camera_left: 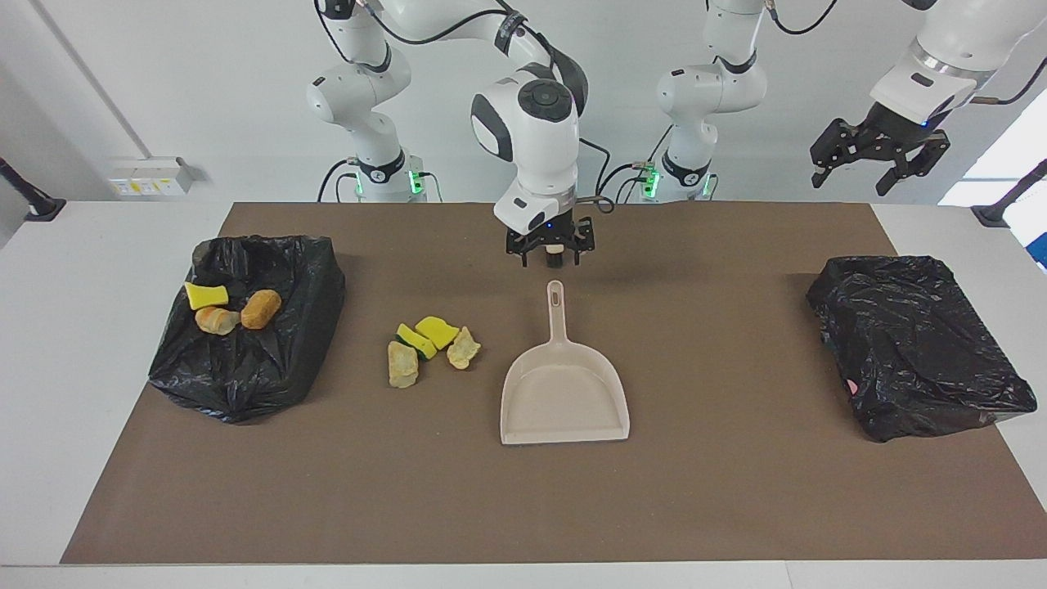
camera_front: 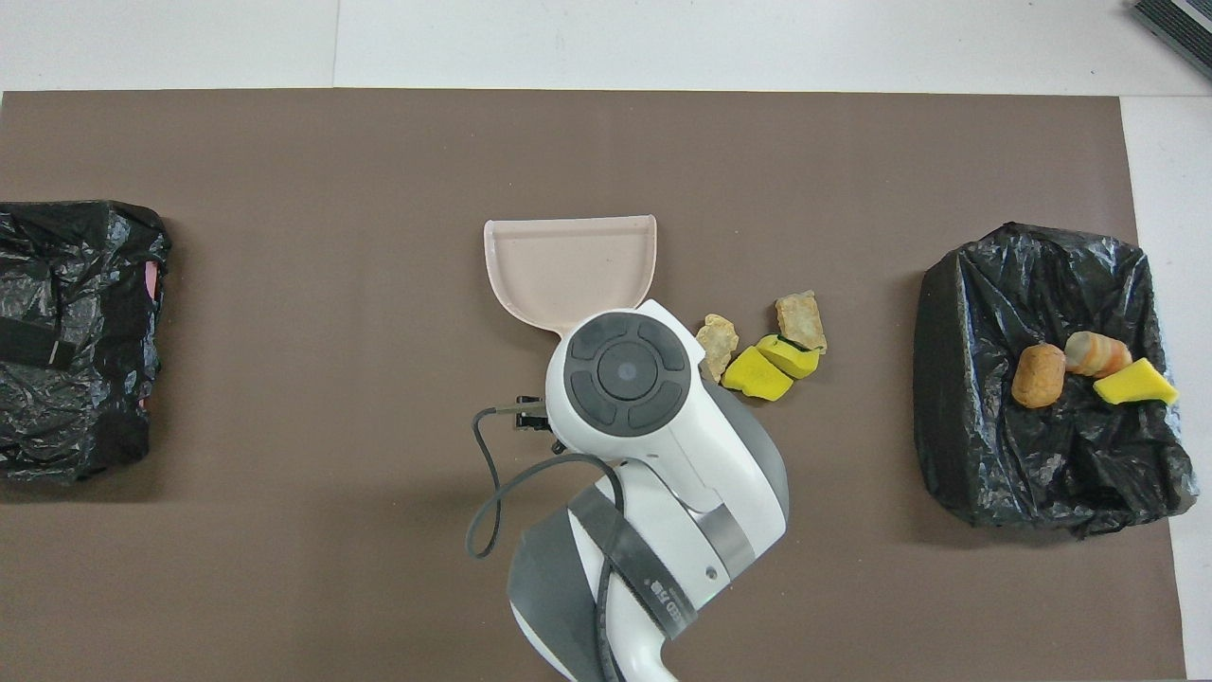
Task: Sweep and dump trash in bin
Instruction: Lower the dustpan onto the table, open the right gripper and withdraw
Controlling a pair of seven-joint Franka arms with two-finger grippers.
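Observation:
A loose pile of trash (camera_left: 429,348), yellow sponge pieces and pale beige chunks, lies on the brown mat beside the beige dustpan (camera_left: 564,393). It also shows in the overhead view (camera_front: 767,355). A sponge piece, a pale chunk and a golden-brown lump (camera_left: 260,308) lie in the black-bag-lined bin (camera_left: 245,368) at the right arm's end. My right gripper (camera_left: 550,252) is open and empty, raised over the mat just past the tip of the dustpan's handle (camera_left: 556,307). My left gripper (camera_left: 879,159) is open and waits high over the left arm's end. The brush is mostly hidden behind my right gripper.
A second bin covered in black bag (camera_left: 920,343) stands at the left arm's end of the mat. In the overhead view the right arm's wrist (camera_front: 625,374) covers the dustpan's handle and the gripper; the pan (camera_front: 568,260) shows above it.

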